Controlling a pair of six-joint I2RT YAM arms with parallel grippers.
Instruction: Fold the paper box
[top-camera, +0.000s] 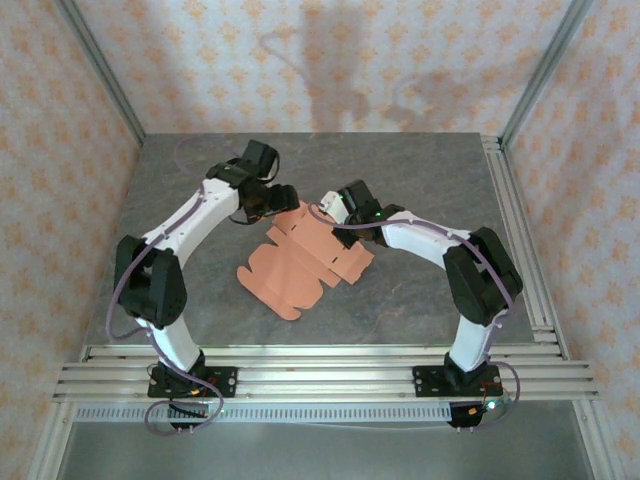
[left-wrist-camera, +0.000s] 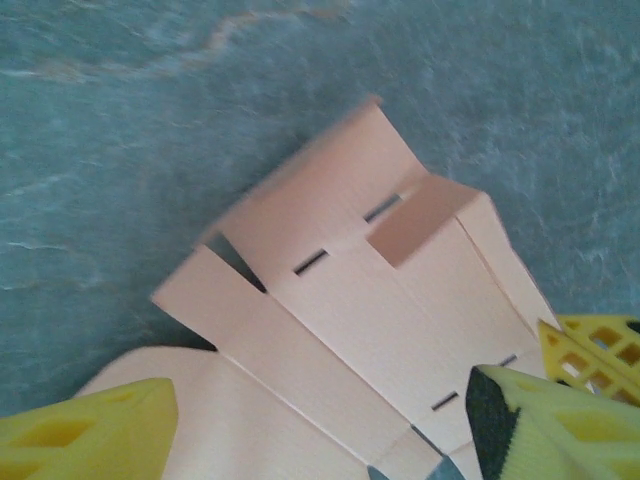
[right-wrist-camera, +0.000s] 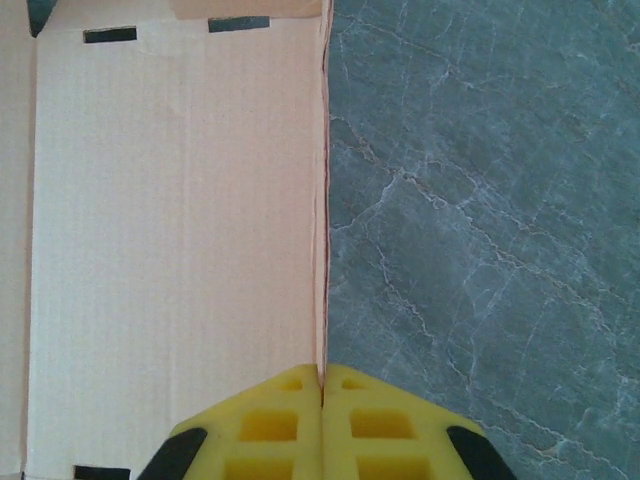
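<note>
The paper box (top-camera: 305, 255) is a salmon-orange die-cut sheet lying mid-table, partly creased, with slots and rounded flaps. In the left wrist view the paper box (left-wrist-camera: 340, 300) has two far panels and a small tab folded upward. My left gripper (top-camera: 281, 201) hovers over the sheet's far left corner; its yellow fingers (left-wrist-camera: 95, 430) stand wide apart, open, with card below them. My right gripper (top-camera: 336, 210) is at the sheet's far right side. Its fingers (right-wrist-camera: 280, 425) are shut on the thin edge of an upturned panel (right-wrist-camera: 180, 250), which runs straight out from the tips.
The grey stone-patterned table (top-camera: 420, 180) surrounds the sheet. Aluminium rails (top-camera: 320, 365) run along the near edge and the right side. Patterned walls close in the back and sides. The right gripper's yellow fingertip (left-wrist-camera: 600, 350) shows at the left wrist view's right edge.
</note>
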